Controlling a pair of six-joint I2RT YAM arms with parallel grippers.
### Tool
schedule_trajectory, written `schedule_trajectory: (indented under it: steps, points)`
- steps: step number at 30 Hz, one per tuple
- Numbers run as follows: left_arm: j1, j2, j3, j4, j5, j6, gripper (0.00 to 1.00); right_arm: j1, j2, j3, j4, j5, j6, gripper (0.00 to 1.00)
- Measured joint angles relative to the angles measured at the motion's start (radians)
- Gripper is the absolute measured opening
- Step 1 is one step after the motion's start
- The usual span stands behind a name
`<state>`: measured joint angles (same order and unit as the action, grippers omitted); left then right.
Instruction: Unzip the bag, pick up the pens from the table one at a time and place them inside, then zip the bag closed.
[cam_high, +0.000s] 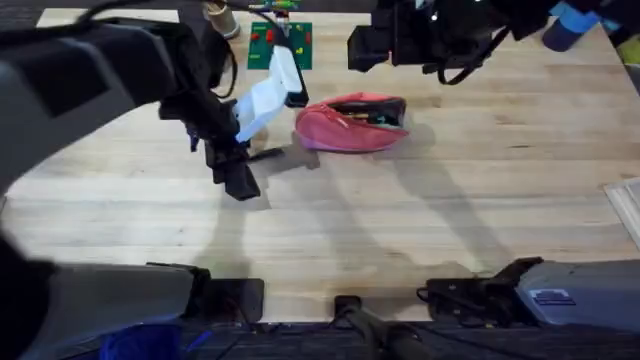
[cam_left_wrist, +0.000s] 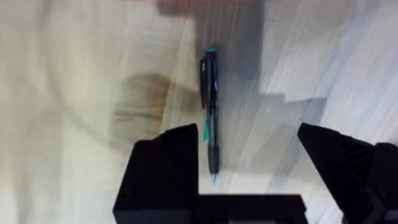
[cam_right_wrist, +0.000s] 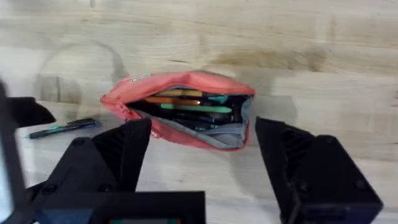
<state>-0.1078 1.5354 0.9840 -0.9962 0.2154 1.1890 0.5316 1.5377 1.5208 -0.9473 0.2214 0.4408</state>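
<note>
On the counter (cam_high: 420, 210): the pink bag (cam_high: 352, 124) lies in the far middle of the light wood planks, its long side running left to right.
Bag opening: unzipped and gaping in the right wrist view, where the bag (cam_right_wrist: 186, 112) shows orange and green pens lying lengthwise inside against a grey lining.
Loose pen: a black pen (cam_left_wrist: 210, 115) with teal accents lies flat on the wood; in the overhead view the pen (cam_high: 268, 154) sits just left of the bag, apart from it.
Left jaws: the left gripper (cam_left_wrist: 249, 168) hangs over the loose pen with its black fingers spread wide and nothing between them; the pen lies just beside the inner edge of one finger (cam_left_wrist: 168, 162).
Right jaws: the right gripper (cam_right_wrist: 202, 155) hovers high up past the bag's far side, spread wide and holding nothing.
Far edge: a green baseplate (cam_high: 282, 42) with small red pieces sits behind the bag.
</note>
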Motion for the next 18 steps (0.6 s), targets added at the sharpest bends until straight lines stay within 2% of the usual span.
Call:
schedule_trajectory:
  steps: [4,11,18]
  points:
    - [0.0,0.088,0.004,0.006,-0.012,0.002,0.993,0.0,-0.014,0.0,0.0,0.0,0.0,0.996]
    - [-0.011,0.129,0.045,-0.016,-0.026,-0.056,0.997,0.0,-0.036,0.0,0.0,0.0,0.0,0.996]
    - [-0.029,0.134,0.049,-0.002,-0.058,-0.098,0.875,0.0,-0.036,0.0,0.001,0.0,0.0,0.995]
